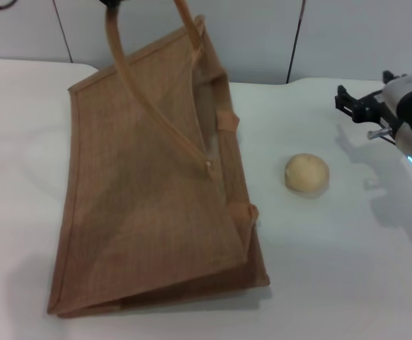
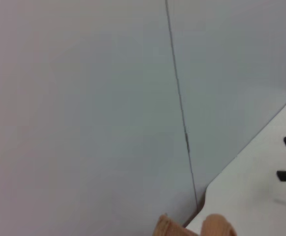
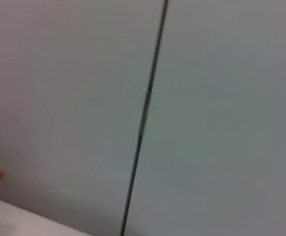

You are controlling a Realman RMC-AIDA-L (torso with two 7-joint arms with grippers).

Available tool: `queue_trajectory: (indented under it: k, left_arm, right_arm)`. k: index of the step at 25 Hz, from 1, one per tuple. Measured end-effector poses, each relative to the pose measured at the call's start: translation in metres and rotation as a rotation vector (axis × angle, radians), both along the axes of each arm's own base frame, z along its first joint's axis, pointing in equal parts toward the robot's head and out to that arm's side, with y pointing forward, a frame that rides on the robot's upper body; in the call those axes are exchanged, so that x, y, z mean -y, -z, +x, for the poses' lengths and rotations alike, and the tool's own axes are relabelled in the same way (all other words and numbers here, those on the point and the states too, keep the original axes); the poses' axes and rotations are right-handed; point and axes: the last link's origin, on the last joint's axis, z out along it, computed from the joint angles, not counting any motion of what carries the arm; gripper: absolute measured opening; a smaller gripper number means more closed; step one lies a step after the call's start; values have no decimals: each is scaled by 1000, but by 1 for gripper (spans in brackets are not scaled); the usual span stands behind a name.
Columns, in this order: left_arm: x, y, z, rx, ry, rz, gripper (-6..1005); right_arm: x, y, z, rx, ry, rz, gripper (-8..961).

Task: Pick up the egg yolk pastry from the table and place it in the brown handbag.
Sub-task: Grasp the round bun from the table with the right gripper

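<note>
Pale yellow-beige, smooth round egg yolk pastry [image 1: 307, 174] on white table [image 1: 347, 269].

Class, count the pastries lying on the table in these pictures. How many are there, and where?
1. The pastry lies on the table, just right of the handbag. Any inside the bag would be hidden.

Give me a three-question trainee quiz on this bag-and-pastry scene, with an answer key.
1. True or false: the small pale yellow round egg yolk pastry is inside the tan woven jute handbag.
2. On which side of the handbag, robot's own, does the pastry sit on the white table?
3. Which is nearer the pastry: A, the right pincer; B, the handbag's arched strap handles?

Key: 1 false; 2 right; 3 A.
</note>
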Motion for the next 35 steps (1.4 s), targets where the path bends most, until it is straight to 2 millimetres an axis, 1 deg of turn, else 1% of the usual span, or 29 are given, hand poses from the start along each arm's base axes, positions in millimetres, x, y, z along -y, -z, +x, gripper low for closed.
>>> queue_trajectory:
  k: [5,10,14,19,24,27,35]
  left_arm:
    - [13,-9,13,-24,30,1,120]
    - [21,-13,15,-37,35,-5,120]
    - [26,-19,17,-46,42,-3,120]
    - [31,-27,16,-52,38,10,120]
    - [35,-36,15,-55,38,37,121]
    - [39,-40,15,-61,39,46,121]
    - [42,-44,17,-78,46,48,121]
  right_arm:
    - [2,-15,-18,-19,-22,-77,892]
    - [9,-39,-33,10,-58,-138,892]
    - [17,-55,-41,14,-83,-189,893]
    - [24,-56,-42,57,-91,-294,894]
    - [31,-56,-43,135,-43,-432,896]
    - [36,-56,-45,192,-14,-483,897]
    - [50,-44,-52,239,5,-639,899]
